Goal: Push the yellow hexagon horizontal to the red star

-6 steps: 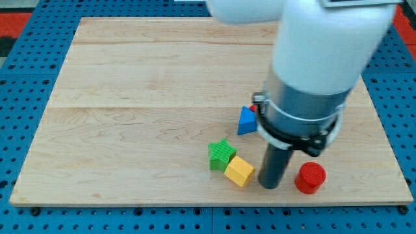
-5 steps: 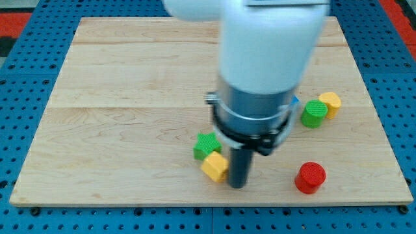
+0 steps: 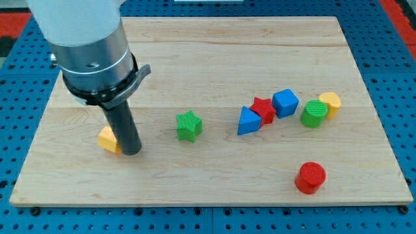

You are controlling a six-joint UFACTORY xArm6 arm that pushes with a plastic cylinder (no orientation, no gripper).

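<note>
The yellow hexagon (image 3: 108,139) lies at the board's left, partly hidden behind my rod. My tip (image 3: 132,152) rests on the board touching the hexagon's right side. The red star (image 3: 263,109) sits right of centre, wedged between a blue triangle (image 3: 247,121) and a blue cube (image 3: 285,103). The hexagon lies far to the view's left of the star and a little lower than it.
A green star (image 3: 188,125) stands between my tip and the blue triangle. A green cylinder (image 3: 314,114) and a yellow heart (image 3: 330,103) sit at the right. A red cylinder (image 3: 310,177) is near the bottom right. The wooden board (image 3: 208,52) ends in blue pegboard.
My tip has swept from bottom centre-right to the left, pushing the yellow hexagon with it. The green star was nudged left and up and now stands alone.
</note>
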